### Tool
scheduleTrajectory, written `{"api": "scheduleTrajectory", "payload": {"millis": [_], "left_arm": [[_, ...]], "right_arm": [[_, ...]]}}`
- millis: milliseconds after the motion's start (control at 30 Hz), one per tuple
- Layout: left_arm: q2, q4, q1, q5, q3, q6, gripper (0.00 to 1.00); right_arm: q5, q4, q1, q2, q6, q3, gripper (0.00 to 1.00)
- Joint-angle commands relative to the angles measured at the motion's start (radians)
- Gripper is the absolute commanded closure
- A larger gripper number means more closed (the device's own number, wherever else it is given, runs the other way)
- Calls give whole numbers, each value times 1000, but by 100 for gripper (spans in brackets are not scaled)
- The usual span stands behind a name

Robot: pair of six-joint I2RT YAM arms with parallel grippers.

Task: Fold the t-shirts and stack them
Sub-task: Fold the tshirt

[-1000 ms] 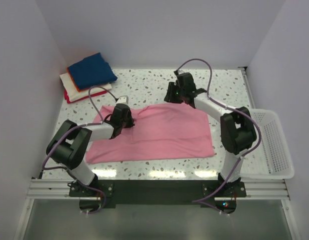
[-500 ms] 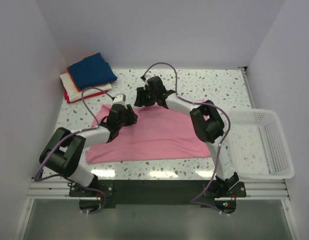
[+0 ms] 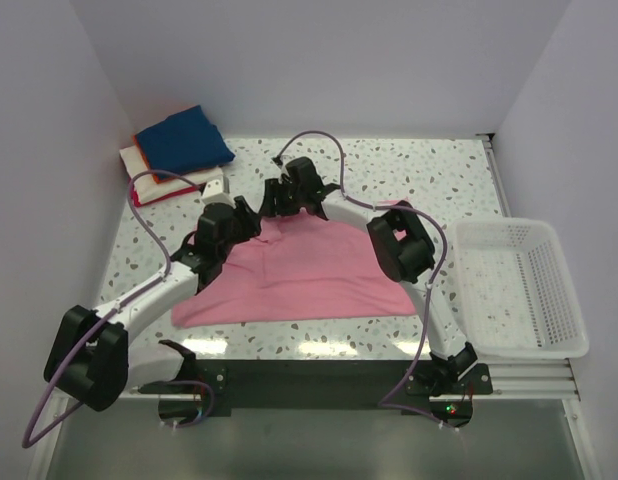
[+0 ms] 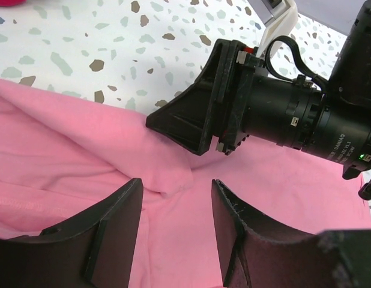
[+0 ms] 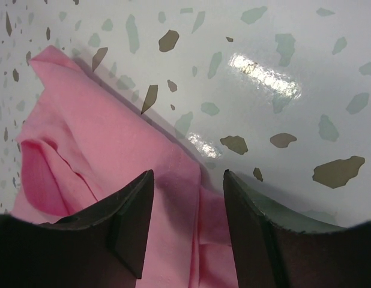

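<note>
Folding the pink shirt (image 3: 319, 270) looks just begun: left gripper (image 4: 174, 185) and right gripper (image 5: 187, 180) sit close together over its far edge, apparently holding nothing. Next, both must pinch that hem.

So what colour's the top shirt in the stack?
Navy blue top shirt, clearest in the top external view.

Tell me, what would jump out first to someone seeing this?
A big pink t-shirt lies spread across the middle of the speckled table. Over its far edge the left gripper and right gripper hover open, close together. A folded stack topped in navy sits in the far left corner.
</note>
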Motion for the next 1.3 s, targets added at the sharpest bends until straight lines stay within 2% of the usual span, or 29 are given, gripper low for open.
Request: {"api": "scheduleTrajectory", "payload": {"millis": [0, 367, 467, 700, 767, 1267], "left_arm": [[-37, -51, 11, -37, 41, 6, 46], [-57, -81, 70, 6, 35, 6, 45], [-65, -84, 89, 24, 32, 6, 45], [-86, -94, 132, 67, 15, 1, 45], [-88, -97, 149, 81, 8, -3, 45], [26, -269, 265, 138, 49, -97, 46]], "right_arm": [[-60, 67, 6, -3, 42, 24, 48], [-165, 58, 9, 13, 76, 44, 54], [-166, 55, 10, 6, 76, 39, 62], [-179, 44, 24, -6, 84, 35, 89], [-178, 53, 30, -23, 84, 24, 92], [-149, 122, 94, -214, 28, -139, 92]]}}
